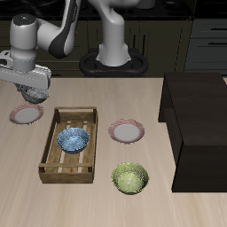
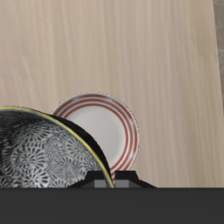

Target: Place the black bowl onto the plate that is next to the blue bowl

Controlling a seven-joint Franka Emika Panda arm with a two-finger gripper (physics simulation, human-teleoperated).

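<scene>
My gripper (image 1: 35, 87) is shut on the rim of the black bowl (image 1: 36, 95) and holds it in the air just above and behind one plate (image 1: 27, 113). In the wrist view the bowl's speckled silvery inside (image 2: 44, 162) fills the near side, and that pink-rimmed plate (image 2: 103, 127) lies on the table below, partly covered by the bowl. The blue bowl (image 1: 73, 139) sits inside a wooden tray (image 1: 53, 168). The other identical plate (image 1: 127, 132) lies on the tray's opposite side.
A yellow-green bowl (image 1: 130, 177) sits near the table's front edge. A dark brown cabinet (image 1: 197, 124) stands at the table's side. The robot base (image 1: 113, 58) is at the back.
</scene>
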